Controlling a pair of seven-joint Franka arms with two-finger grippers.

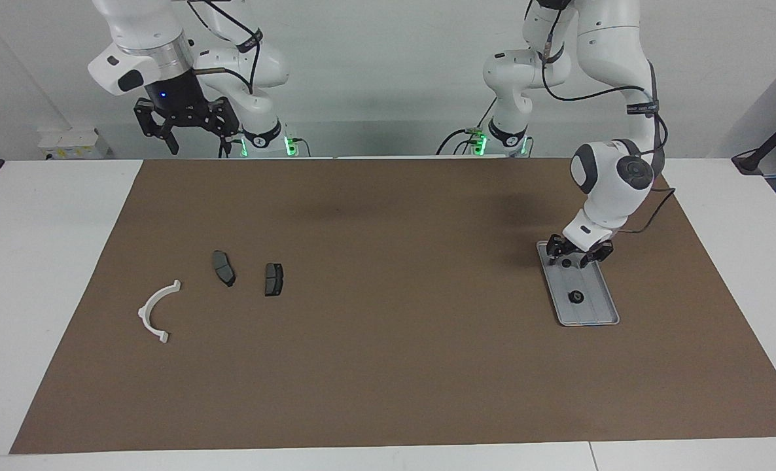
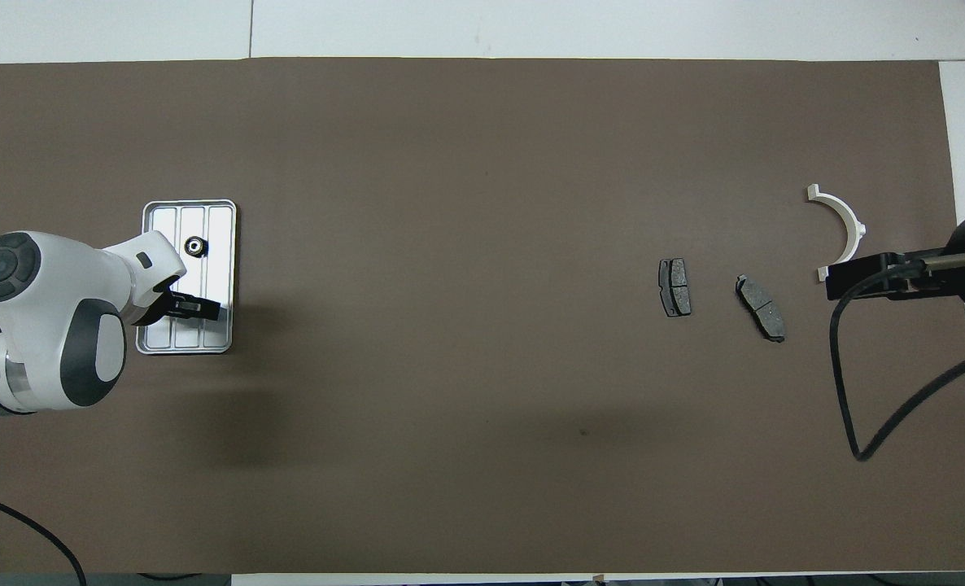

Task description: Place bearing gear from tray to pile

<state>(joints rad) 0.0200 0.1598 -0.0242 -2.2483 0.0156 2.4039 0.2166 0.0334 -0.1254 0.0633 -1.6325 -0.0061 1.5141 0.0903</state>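
Bearing gear (image 1: 576,296) on tray (image 1: 599,313), near left claw (image 1: 578,258)

Both arms are glossy white with rounded, bulbous joint housings. The left arm (image 1: 614,176) has dark grey round caps on its wrist joint and a small dark slot on the white link just above its hand. A black cable runs down along it, fastened by a black band with white lettering. Its hand (image 1: 579,254) is black and small. The right arm (image 1: 146,46) has a silver ring below its white wrist and a dark oval inset on a side lug; a blue light glows on the black body under it. Its hand (image 1: 185,118) is black, with a black cable looping behind. Green lights shine at both bases.
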